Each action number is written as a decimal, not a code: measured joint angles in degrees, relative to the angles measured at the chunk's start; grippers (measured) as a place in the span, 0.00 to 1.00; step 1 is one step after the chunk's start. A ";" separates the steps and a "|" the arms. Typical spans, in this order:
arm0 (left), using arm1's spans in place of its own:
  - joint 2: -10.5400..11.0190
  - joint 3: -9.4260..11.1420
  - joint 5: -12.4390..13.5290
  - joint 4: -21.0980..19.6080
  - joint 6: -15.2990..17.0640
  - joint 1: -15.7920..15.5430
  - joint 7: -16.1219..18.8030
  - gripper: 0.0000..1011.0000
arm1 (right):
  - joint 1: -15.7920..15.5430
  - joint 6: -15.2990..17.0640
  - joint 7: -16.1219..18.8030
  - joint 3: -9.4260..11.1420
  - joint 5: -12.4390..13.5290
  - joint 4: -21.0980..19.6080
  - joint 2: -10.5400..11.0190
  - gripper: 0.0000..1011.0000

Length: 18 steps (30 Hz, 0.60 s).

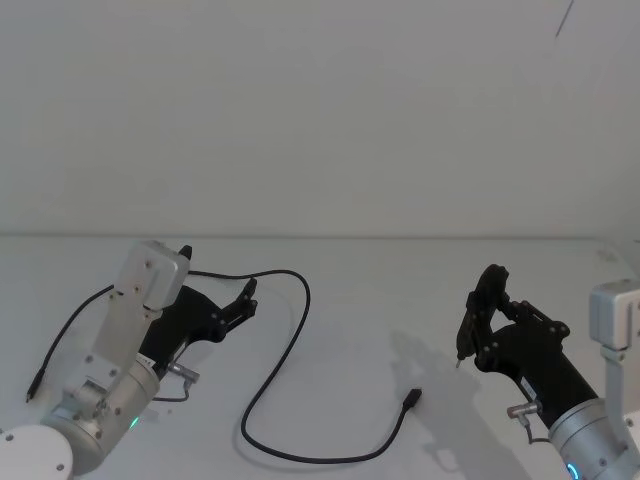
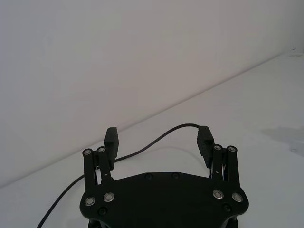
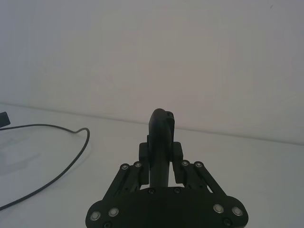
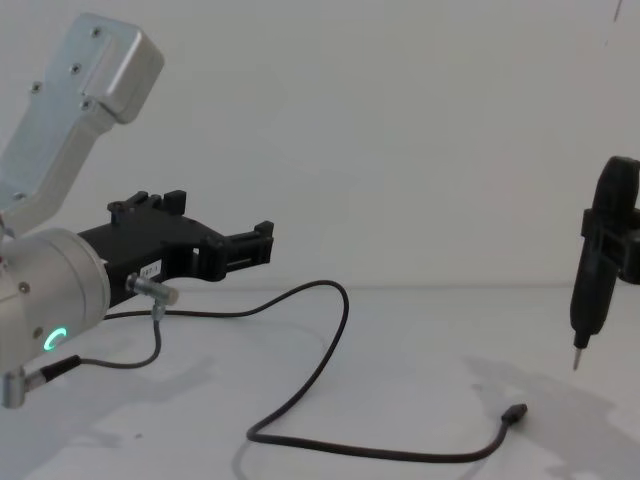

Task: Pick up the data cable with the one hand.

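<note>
left gripper (image 2: 158,137) is held with fingers spread by the far left stretch of the cable (image 1: 307,300), pen tool (image 4: 585,300) is pinched in the right gripper (image 1: 487,300)

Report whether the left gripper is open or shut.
Open: the left gripper's jaws stand wide apart, empty; the data cable lies loose.

Left pincer (image 2: 158,137) spread, right pincer (image 3: 161,153) clamped
</note>
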 joint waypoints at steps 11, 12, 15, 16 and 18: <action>0.00 0.01 0.03 -0.03 0.00 -0.01 0.00 0.99 | 0.01 0.00 0.00 0.00 0.00 0.00 0.00 0.28; 0.00 0.01 0.03 -0.04 0.00 -0.01 -0.01 0.99 | 0.00 0.00 0.00 0.00 0.00 0.00 0.00 0.28; 0.00 0.01 0.04 -0.05 0.01 0.00 -0.01 0.99 | 0.00 0.00 0.00 0.00 0.00 0.00 0.00 0.28; 0.00 0.01 0.04 -0.05 0.01 -0.01 0.00 0.99 | 0.00 0.00 0.00 0.00 0.00 0.00 0.00 0.28; 0.00 0.01 0.05 -0.05 0.02 -0.01 -0.01 0.99 | 0.00 0.00 0.00 0.00 0.00 0.00 0.00 0.28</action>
